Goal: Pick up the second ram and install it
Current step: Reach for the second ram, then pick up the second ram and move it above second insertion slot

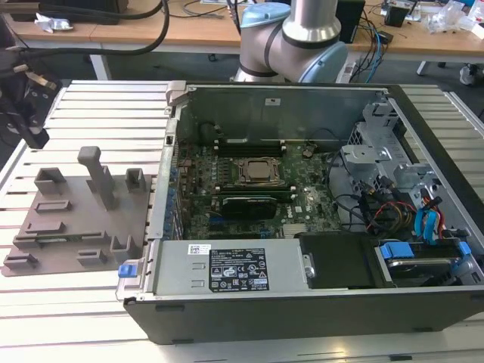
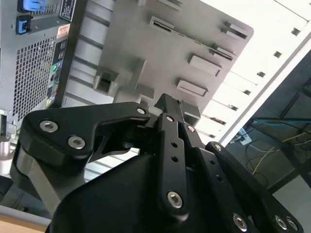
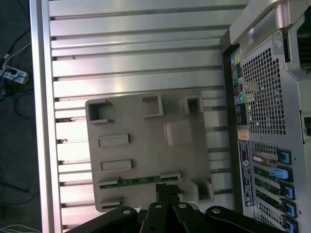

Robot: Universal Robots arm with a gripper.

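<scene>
While the gripper [image 3: 167, 188] hangs high above the gray fixture plate [image 3: 146, 136], its fingers look drawn together with nothing between them. In the second wrist view the two black linkages likewise meet at a single tip.

Just past that tip in the first wrist view lies the second ram [image 3: 140, 181]. It is a thin green strip seated in a long holder on the plate, apparently standing on edge so that little more than its upper rim shows. It is untouched and apart from the gripper.

By the look of it the stick is light and stiff, but also thin and fragile. A grip across its two flat faces near mid-length should keep it level. Its bare board faces could slip under a light pinch, while a hard squeeze may stress the chips. The contact edge, down in the holder, is best left alone.

Around the plate runs the slatted metal table [image 3: 136, 48], and the open computer case [image 1: 302, 287] stands beside it. Inside the case, a green stick [image 1: 246, 197] seems already seated next to the CPU socket [image 1: 253, 171].
</scene>
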